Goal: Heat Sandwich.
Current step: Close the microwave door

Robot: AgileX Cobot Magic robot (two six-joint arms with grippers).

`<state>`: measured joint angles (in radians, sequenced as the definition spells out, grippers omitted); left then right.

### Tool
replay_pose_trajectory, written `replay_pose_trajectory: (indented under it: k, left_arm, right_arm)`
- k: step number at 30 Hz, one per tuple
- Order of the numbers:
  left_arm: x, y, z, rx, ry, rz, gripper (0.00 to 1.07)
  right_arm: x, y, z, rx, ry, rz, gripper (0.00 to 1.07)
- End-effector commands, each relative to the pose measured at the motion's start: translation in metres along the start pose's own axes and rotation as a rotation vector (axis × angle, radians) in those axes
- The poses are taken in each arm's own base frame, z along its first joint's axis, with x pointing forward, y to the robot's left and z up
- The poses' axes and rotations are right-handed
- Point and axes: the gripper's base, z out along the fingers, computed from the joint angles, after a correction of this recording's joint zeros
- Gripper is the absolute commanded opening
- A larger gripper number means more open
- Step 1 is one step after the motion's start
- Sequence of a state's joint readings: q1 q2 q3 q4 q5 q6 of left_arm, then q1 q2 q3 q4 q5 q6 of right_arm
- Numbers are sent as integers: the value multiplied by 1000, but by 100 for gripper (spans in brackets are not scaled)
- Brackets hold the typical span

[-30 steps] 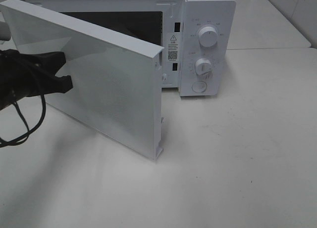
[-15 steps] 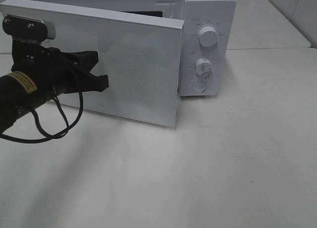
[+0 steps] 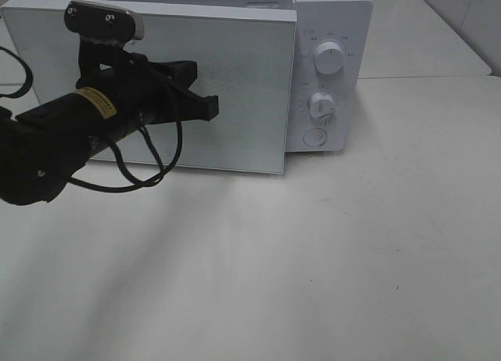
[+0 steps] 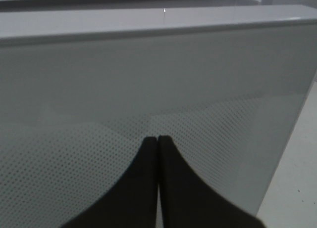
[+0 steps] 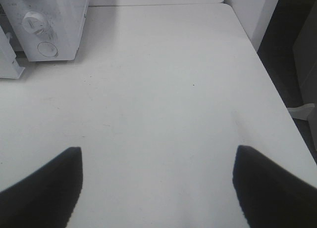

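L gripper (image 3: 208,104): fingers pressed together, tips against microwave door (image 3: 243,79), door nearly closed.
R gripper (image 5: 157,150): spread wide, empty, over table (image 5: 163,79).
sandwich: hidden.

Cavity of microwave (image 3: 333,32) hidden behind its door (image 3: 250,126). Dial markings (image 3: 304,106) beside door too small to read. Contact of left gripper (image 3: 210,105) with door plain.

— Where's the left claw (image 3: 205,88)?
— Against the front of the microwave's (image 3: 344,32) door (image 3: 250,87), which stands nearly shut.
— And the microwave?
— White, on the pale desk (image 3: 352,259).
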<state>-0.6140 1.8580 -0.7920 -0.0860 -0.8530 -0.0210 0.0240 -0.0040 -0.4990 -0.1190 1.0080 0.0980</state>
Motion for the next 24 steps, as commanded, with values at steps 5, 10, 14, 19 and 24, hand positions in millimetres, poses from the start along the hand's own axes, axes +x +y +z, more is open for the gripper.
replay_pose_trajectory:
  k: [5,10,14,19,24]
  left_arm:
    - [-9,-9,26,-11,-30,-32,0]
    - [-11,-11,45,-52,-43,-26,0]
    - [-13,-12,57,-62,-20,-29,0]
    - [-19,-11,69,-86,-49,-38,0]
    - [-20,-12,78,-92,-41,-43,0]
  right_arm:
    - [1,0,-4,7,-41,-1,76]
    - [1,0,-4,7,-41,-1,76]
    - [1,0,-4,7,-41,-1,76]
    - [1,0,-4,7,-41,-2,76]
    - [1,0,-4,7,-41,-2,76]
